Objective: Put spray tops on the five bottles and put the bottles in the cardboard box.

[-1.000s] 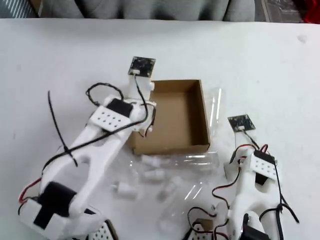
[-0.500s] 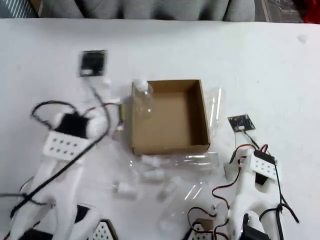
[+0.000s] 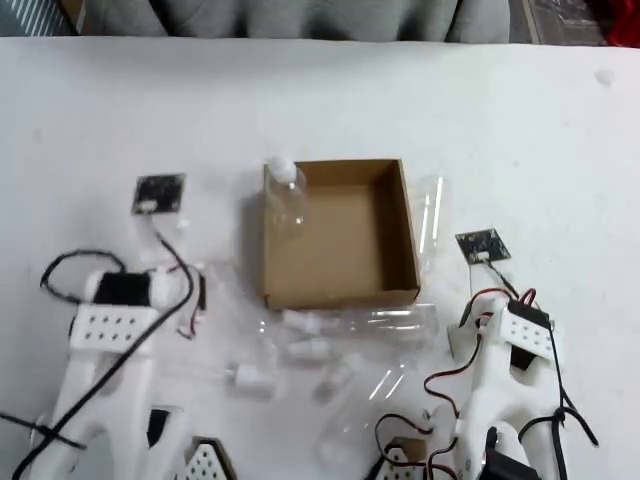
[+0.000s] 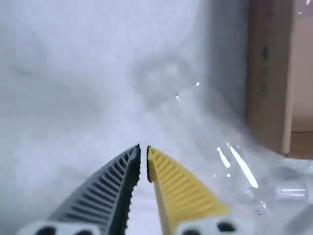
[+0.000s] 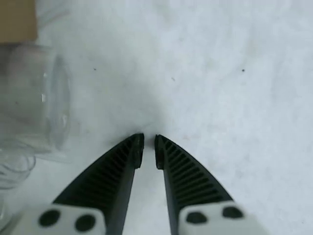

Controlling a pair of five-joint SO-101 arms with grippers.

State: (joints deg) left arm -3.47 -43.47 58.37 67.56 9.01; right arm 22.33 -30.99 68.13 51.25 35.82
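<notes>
The left arm [image 3: 115, 320] has pulled back from the cardboard box [image 3: 340, 295] toward its own side of the table [image 3: 500, 120]. A second ago it reached over the box's left wall. The left gripper [image 4: 143, 149] now has its jaws drawn almost together and carries nothing. What it leaves behind is the capped bottle [image 3: 284, 200], which appears to stand inside the box's far left corner, against the left wall. By that reading one bottle is delivered and four are still to be fitted and packed.

The bottle stands upright, its long axis vertical and its white spray top uppermost. In front of the box, loose spray tops [image 3: 305, 350] and clear bottles [image 3: 400, 320] lie on their sides in a jumble. Another clear bottle [image 3: 430, 210] lies just beside the box's right wall, its long axis running along that wall. The right arm [image 3: 505, 345] has not moved. The right gripper [image 5: 148, 142] hangs over bare table, jaws nearly closed and empty.
</notes>
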